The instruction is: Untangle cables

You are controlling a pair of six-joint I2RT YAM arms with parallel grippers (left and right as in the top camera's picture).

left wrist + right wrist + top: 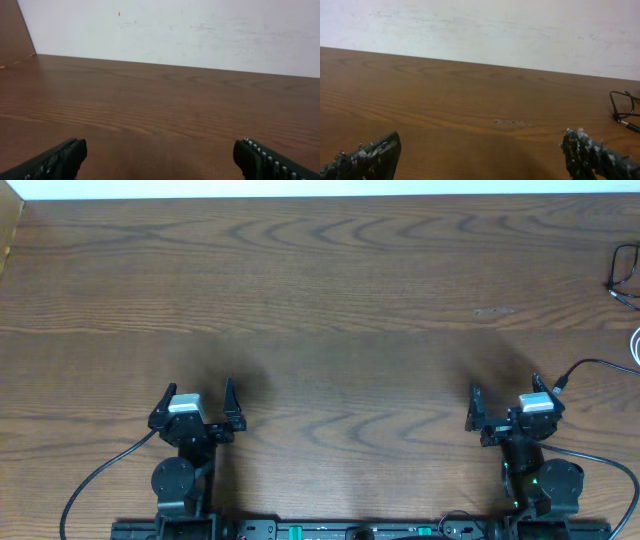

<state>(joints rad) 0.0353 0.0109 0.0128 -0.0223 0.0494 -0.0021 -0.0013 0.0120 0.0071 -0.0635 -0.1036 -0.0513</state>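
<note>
Left edge: a wooden side board [8, 230] rises at the far left corner of the table [320, 300]; in the left wrist view it meets the white wall [175, 30] at that corner.
Left gripper [197, 394]: sits near the front edge, left of centre, pointing toward the far side. Its jaws are spread wide and hold nothing.
Left fingers [60, 159]: only the tips show at the bottom corners of the wrist view, with bare wood between them.
Left arm wire [100, 470]: a thick black lead curves from the wrist off the front edge.
Middle: bare wood grain runs from the front rail to the wall, and between the two arms.
Right gripper [507, 392]: sits near the front edge, right of centre. Its jaws are apart and grip nothing.
Right fingers [592, 155]: the tips are rough and flecked, with bare wood between them.
Right arm wire [590, 365]: runs from the wrist off the right side.
Black cable [625, 270]: a thin loop at the far right edge, well apart from both grippers and partly cut off by the frame. It also shows at the right margin of the right wrist view [621, 106].
White cable [636, 342]: a sliver at the right edge, nearer the front than the black loop. Whether the two are tangled cannot be told.
</note>
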